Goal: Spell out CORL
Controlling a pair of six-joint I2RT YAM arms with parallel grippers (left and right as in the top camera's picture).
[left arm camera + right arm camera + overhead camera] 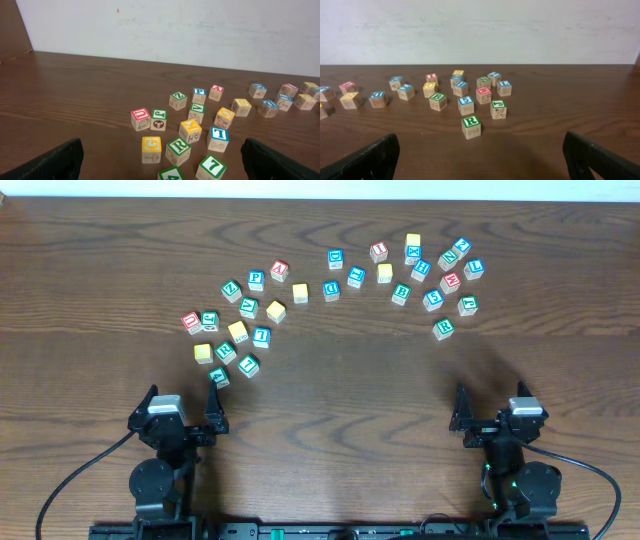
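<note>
Letter cubes lie scattered in an arc across the far half of the table. A white-faced cube with a green R [471,121] stands alone nearest my right gripper [480,160], also visible from above as the green R [443,328]. A second green R [178,146] sits just ahead of my left gripper [161,165], beside a yellow-topped cube [151,144] whose letter reads as C or G. Several other yellow-topped cubes, such as one yellow cube [275,311], lie in the left cluster. I cannot pick out the blue L. Both grippers are open and empty, left gripper [185,402] and right gripper [490,395].
Many other letter and number cubes crowd two clusters, a left cluster [245,320] and a right cluster [430,270]. The dark wooden table [340,400] shows bare wood between the grippers and the cubes. A white wall stands behind the table's far edge.
</note>
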